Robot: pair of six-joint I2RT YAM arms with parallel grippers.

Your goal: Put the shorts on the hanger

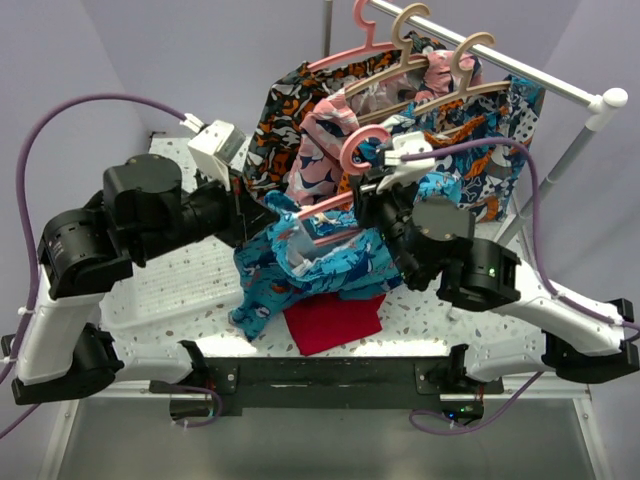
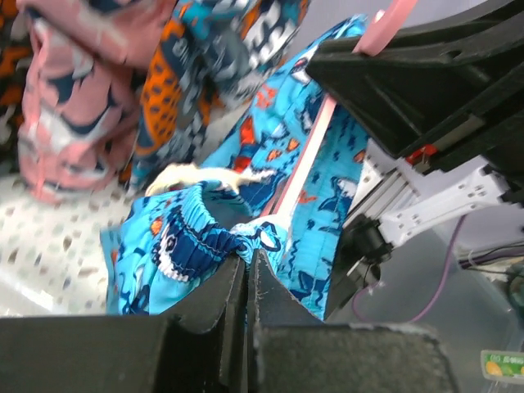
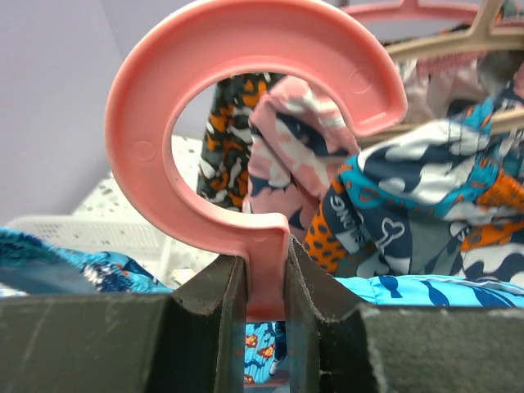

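Stuff from front to back: one plain red cloth (image 1: 335,322) lies flat on the speckled table (image 1: 430,305) near the front edge, with its far edge hidden by the shorts (image 1: 300,275). There's just the one pair of shorts, bright blue and held up above the table on the pink hanger, with a white basket (image 1: 180,290) on the left.

Both grippers are busy. The left gripper (image 2: 247,266) has its fingers squeezed together on the elastic waistband of the shorts. The right gripper (image 3: 266,274) is clamped on the neck of the pink hanger (image 3: 254,24) just under the hook, holding it up off the table. One thin arm of that hanger lies against the blue fabric.

Behind that hang the patterned garments (image 1: 290,120), too jumbled for me to count. The rail (image 1: 500,62) at the very back carries three more hangers: a second pink one (image 1: 362,42) and two tan wooden hangers (image 1: 425,55).
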